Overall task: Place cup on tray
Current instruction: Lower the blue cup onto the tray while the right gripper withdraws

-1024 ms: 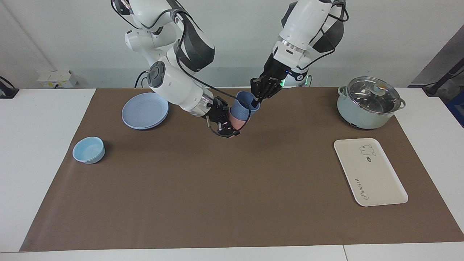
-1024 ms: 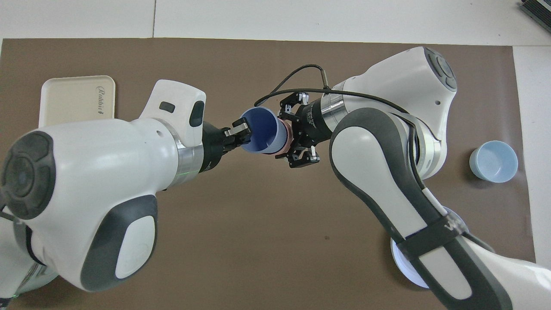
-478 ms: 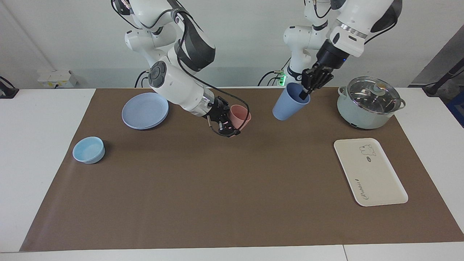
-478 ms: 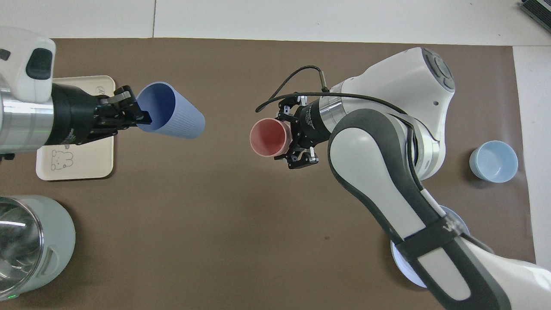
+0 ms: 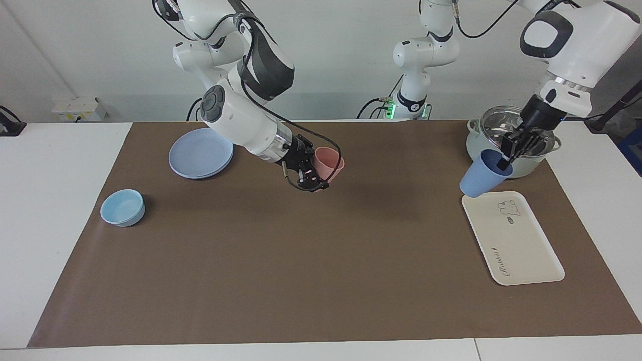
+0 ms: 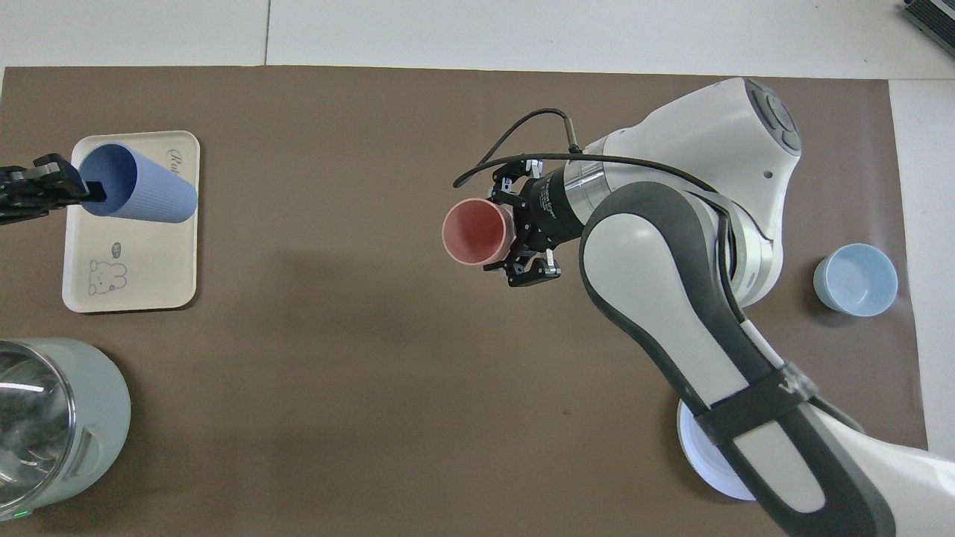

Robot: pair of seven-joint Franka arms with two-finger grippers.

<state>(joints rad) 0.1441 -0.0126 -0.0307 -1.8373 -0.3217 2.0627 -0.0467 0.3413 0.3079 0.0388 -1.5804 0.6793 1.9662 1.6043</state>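
Note:
My left gripper (image 5: 506, 161) (image 6: 88, 192) is shut on the rim of the periwinkle-blue cup (image 5: 480, 174) (image 6: 146, 190) and holds it tilted in the air over the cream-white tray (image 5: 516, 245) (image 6: 153, 261), above the tray's end nearer to the robots in the facing view. The tray lies flat on the brown mat at the left arm's end of the table. My right gripper (image 5: 315, 170) (image 6: 511, 239) has its fingers spread around the salmon-pink cup (image 5: 328, 163) (image 6: 471, 233) and holds it tilted above the middle of the mat.
A pale green pot with a glass lid (image 5: 510, 141) (image 6: 52, 418) stands nearer to the robots than the tray. A round blue plate (image 5: 201, 153) and a light-blue bowl (image 5: 123, 207) (image 6: 855, 280) sit at the right arm's end of the table.
The left arm pulled the blue cup out of the pink cup and carried it to over the tray. The right gripper kept the pink cup nearly in place.

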